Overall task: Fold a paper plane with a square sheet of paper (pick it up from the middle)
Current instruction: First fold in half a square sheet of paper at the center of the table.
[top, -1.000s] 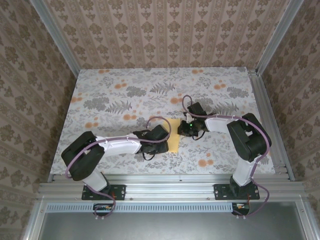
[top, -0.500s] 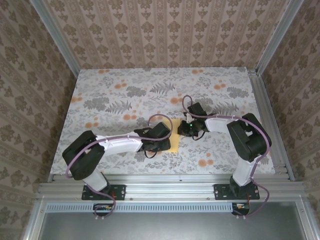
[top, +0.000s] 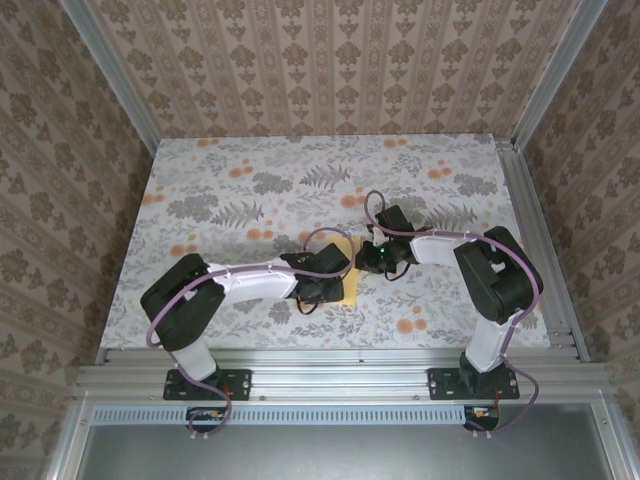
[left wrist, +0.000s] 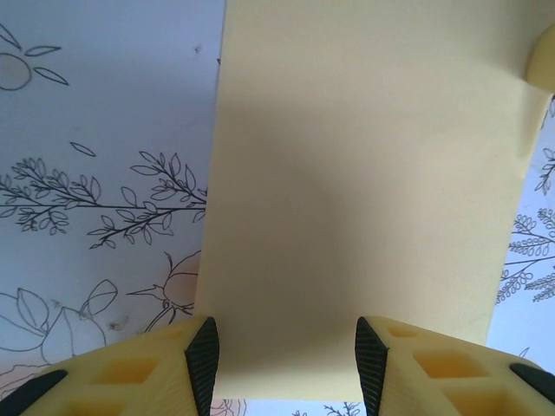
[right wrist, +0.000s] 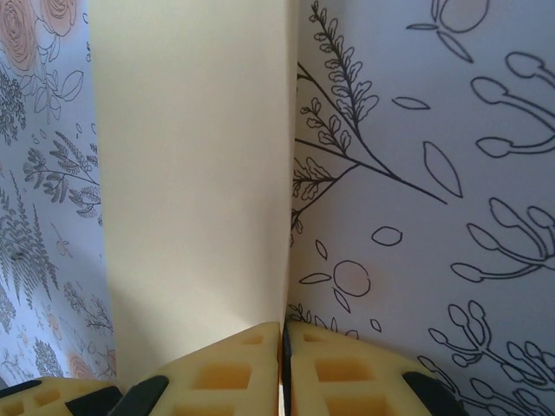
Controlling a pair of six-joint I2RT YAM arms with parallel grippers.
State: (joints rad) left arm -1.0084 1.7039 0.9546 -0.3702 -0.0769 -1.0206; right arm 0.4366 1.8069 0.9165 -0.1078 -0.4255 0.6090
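Pinching one edge while the other lies free

The pale-yellow sheet of paper (left wrist: 364,191) lies flat mid-worktop (top: 250,180), between the two arms. The right gripper (right wrist: 284,334) has its fingers closed together on the sheet's side edge. The left gripper (left wrist: 286,347) stands wide, both fingertips over the sheet along the near edge, gripping nothing. The risk, as I judge it: if the right pulls or lifts before the left closes, the thin sheet could slide, skew or crumple, spoiling any crease.
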